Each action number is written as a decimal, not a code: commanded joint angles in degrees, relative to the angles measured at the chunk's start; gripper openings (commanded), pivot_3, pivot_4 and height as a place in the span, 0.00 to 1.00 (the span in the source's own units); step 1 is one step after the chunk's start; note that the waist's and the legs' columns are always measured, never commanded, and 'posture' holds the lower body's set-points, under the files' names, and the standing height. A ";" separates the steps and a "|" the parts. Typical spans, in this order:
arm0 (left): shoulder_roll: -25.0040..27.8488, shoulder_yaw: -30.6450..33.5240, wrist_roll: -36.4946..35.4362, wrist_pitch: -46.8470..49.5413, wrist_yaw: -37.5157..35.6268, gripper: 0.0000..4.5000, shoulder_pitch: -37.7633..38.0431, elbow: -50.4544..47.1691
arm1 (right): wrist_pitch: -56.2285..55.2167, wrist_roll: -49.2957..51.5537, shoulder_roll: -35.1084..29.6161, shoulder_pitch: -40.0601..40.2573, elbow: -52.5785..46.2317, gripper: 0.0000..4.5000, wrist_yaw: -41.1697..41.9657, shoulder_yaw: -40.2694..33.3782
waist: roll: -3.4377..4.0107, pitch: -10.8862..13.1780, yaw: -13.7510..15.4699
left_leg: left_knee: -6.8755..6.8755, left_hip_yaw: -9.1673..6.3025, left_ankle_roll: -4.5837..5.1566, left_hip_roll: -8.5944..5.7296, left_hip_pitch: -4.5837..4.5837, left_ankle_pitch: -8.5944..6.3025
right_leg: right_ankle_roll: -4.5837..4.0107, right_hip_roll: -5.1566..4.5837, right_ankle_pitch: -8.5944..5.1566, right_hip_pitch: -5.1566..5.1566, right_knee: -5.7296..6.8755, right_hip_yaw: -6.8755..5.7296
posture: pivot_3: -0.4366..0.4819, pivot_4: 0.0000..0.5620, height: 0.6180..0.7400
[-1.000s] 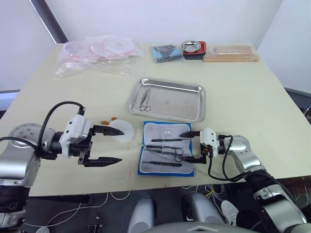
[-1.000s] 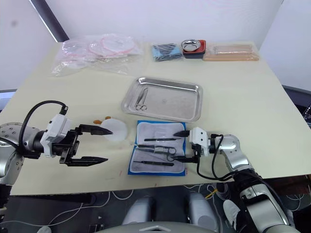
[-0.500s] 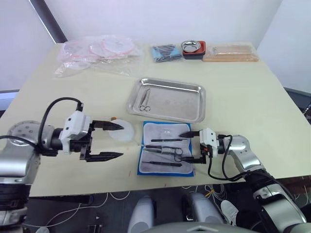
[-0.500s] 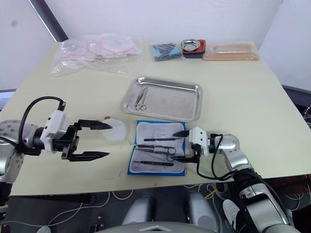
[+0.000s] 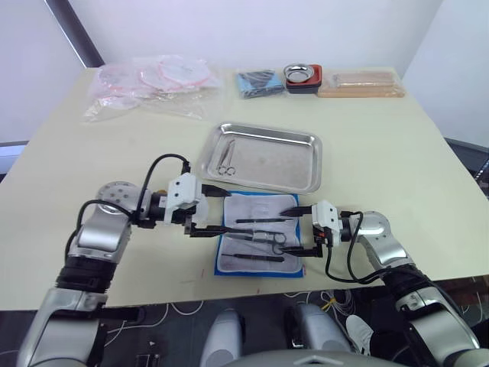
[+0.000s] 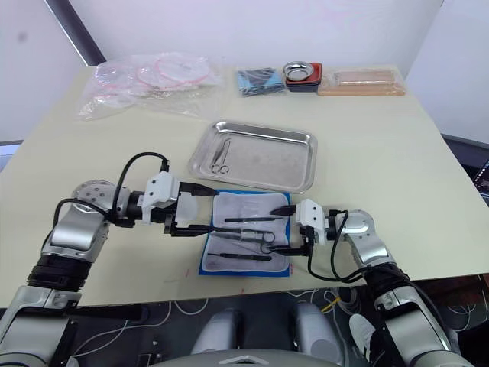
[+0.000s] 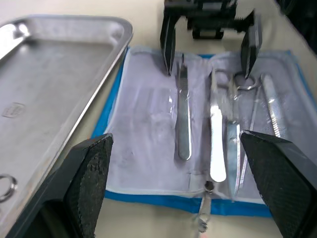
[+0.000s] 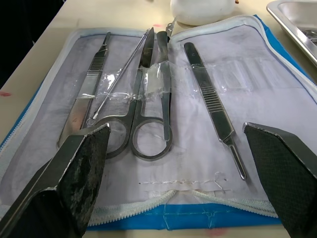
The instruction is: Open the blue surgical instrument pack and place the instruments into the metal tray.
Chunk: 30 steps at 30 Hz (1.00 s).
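Blue surgical instrument pack (image 5: pixel 260 245) lay unzipped and spread flat near the front edge of the bench (image 5: pixel 397 153), its grey-white lining facing up, just in front of the metal tray (image 5: pixel 263 157). We saw the instruments (image 8: pixel 148 114) tucked side by side under clear straps in the lining: ring-handled scissors (image 8: pixel 151 134), a thin probe, flat-handled pieces and a ridged scalpel handle lying a little apart from the others. One ring-handled instrument (image 5: pixel 227 162) already lay in the left end of the tray.

Our left gripper (image 5: pixel 216 214) hovered at the left edge of the pack with its two black fingers spread wide and nothing between them. Our right gripper (image 5: pixel 299 230) faced it from the right edge, likewise released, its fingers (image 7: pixel 168 44) parted over the handles of the instruments; we could not tell whether the tips touched the lining.

A white round object (image 8: pixel 200 11) sat just beyond the pack's left side, partly hidden by the left gripper. Along the far edge of the bench lay clear bags of pink tubing (image 5: pixel 157 80), a smaller blue packet (image 5: pixel 260 82), a small metal bowl in a red holder (image 5: pixel 303 76) and a wooden block (image 5: pixel 363 84).
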 commanded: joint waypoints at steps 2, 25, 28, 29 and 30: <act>-2.03 -1.84 1.79 -2.92 -0.85 0.77 -3.89 4.73 | 2.48 -4.72 -0.71 3.78 5.59 1.00 -1.74 3.24 | 0.00 0.00 0.10 | 0.05 -0.02 0.00 0.00 -0.01 0.00 | -0.01 0.03 0.00 0.00 0.01 -0.02 | 0.48 0.27 1.00; -7.62 -6.46 6.75 -10.10 -4.38 0.27 -8.55 17.06 | 2.89 -4.44 -1.02 4.62 4.66 1.00 -2.66 2.99 | -0.05 -0.05 0.17 | 0.12 -0.03 0.00 -0.01 0.01 0.00 | 0.18 0.31 0.13 0.08 0.05 -0.01 | 0.48 0.27 1.00; -8.39 -6.56 7.45 -10.58 -3.76 0.27 -8.52 17.90 | 2.90 -4.46 -0.98 4.51 4.72 1.00 -2.71 3.04 | -0.03 -0.07 0.17 | 0.12 -0.05 0.00 -0.01 0.02 0.00 | 0.17 0.32 0.13 0.10 0.05 -0.02 | 0.48 0.27 1.00; -8.64 -6.60 7.67 -10.67 -3.52 0.27 -8.53 18.24 | 2.95 -4.45 -0.96 4.42 4.71 1.00 -2.74 3.03 | -0.03 -0.08 0.17 | 0.13 -0.05 0.00 -0.01 0.02 0.00 | 0.17 0.32 0.13 0.10 0.06 -0.02 | 0.48 0.27 1.00; -8.78 -6.64 7.84 -10.84 -3.41 0.27 -8.54 18.55 | 3.00 -4.46 -0.97 4.38 4.68 1.00 -2.72 3.04 | -0.03 -0.09 0.18 | 0.13 -0.05 0.00 -0.01 0.03 0.00 | 0.18 0.32 0.13 0.10 0.06 -0.02 | 0.48 0.27 1.00</act>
